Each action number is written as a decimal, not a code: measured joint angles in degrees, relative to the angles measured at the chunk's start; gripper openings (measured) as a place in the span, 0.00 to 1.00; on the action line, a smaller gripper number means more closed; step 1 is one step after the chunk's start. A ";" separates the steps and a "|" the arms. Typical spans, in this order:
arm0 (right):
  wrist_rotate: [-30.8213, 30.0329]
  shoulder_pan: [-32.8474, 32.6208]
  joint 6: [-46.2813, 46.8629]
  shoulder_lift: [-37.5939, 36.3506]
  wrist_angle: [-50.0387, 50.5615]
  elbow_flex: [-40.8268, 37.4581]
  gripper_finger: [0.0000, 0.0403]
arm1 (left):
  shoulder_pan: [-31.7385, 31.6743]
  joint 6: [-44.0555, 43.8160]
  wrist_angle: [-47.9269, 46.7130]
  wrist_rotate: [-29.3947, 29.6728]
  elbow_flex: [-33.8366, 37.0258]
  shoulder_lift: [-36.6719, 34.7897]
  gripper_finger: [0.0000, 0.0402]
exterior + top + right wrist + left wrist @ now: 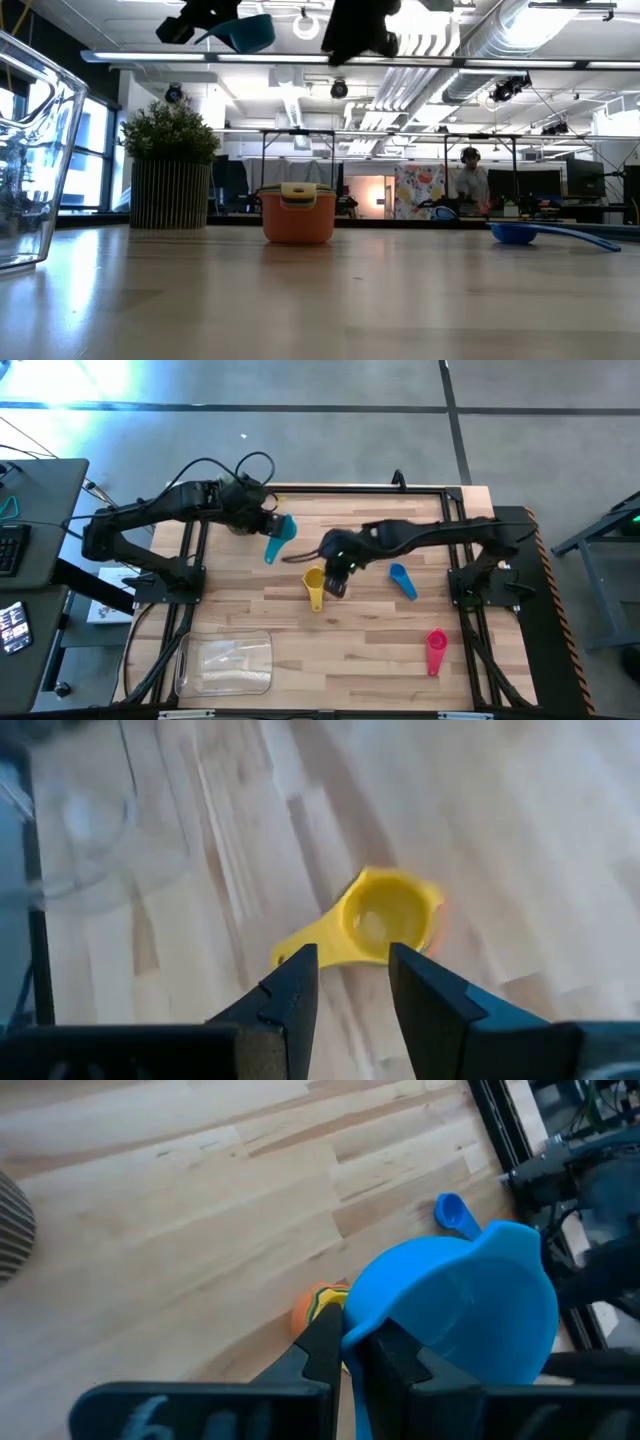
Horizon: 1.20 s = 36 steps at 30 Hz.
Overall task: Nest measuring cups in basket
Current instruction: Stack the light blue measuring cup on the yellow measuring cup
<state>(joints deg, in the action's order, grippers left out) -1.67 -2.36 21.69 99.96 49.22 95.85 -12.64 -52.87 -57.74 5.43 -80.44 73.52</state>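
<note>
My left gripper (265, 523) hangs high over the table's far left part, shut on the light blue cup (281, 535), which also shows in the low view (245, 30). My right gripper (350, 980) is open and hovers above the yellow cup (385, 920), touching nothing. The yellow cup (298, 192) sits nested in the orange cup (298, 220) at mid table. The dark blue cup (403, 581) and the red cup (436, 650) lie on the wood to the right. The clear basket (225, 663) stands at the near left. No purple cup shows. My left gripper pinches the light blue cup by the edge of its bowl (352, 1325) between the two shut fingers (320, 1342). The cup is lifted well clear of the table, with its handle (270, 554) slanting down toward the near side.
A potted plant (170, 170) stands at the far left, below my left arm. Black frame rails (455, 560) run along the table's sides. Bare wood lies between the basket and the red cup. A person (470, 180) is in the room behind.
</note>
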 joint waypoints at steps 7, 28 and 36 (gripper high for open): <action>-2.86 3.40 -4.77 -7.93 2.84 2.72 0.29 | 3.91 -10.12 0.20 2.91 -0.04 1.08 0.04; -7.30 19.98 -18.29 -20.36 12.02 5.25 0.29 | 10.09 -34.03 5.45 8.24 -0.02 18.28 0.04; -7.26 23.08 -20.70 -20.57 17.92 5.23 0.29 | 10.51 -40.21 7.22 3.61 0.00 23.52 0.04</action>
<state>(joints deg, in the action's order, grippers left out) -8.93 20.72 0.99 79.40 67.14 101.08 -2.13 -93.09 -50.52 9.05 -80.44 97.03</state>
